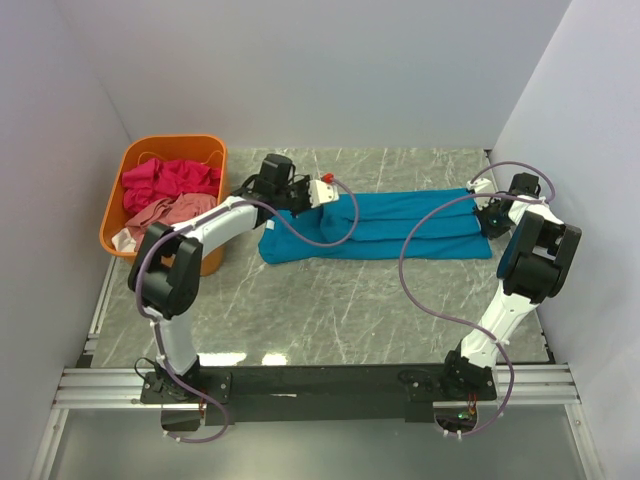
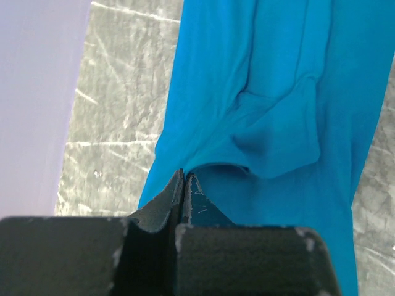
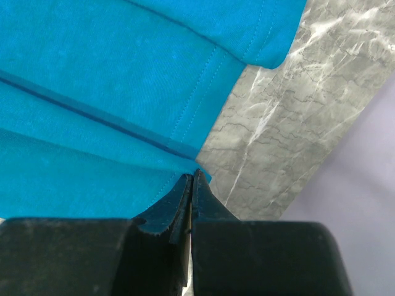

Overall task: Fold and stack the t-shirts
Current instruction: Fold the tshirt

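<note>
The teal-blue t-shirt (image 1: 390,225) lies on the table as a long folded band running left to right. My left gripper (image 1: 338,198) is at its far left end, jaws shut on a raised fold of the cloth (image 2: 184,175). My right gripper (image 1: 490,216) is at its right end, jaws shut on the hem corner (image 3: 194,176). The teal-blue shirt fills about half of the left wrist view (image 2: 278,92) and of the right wrist view (image 3: 111,92). The magenta-pink t-shirt (image 1: 170,178) and the dusty salmon-pink t-shirt (image 1: 178,212) lie crumpled in the basket.
An orange plastic basket (image 1: 172,143) stands at the back left, beside the left arm's elbow. White walls close in the back, left and right sides. Grey marble table (image 1: 330,310) shows in front of the shirt. Purple cables loop from both arms.
</note>
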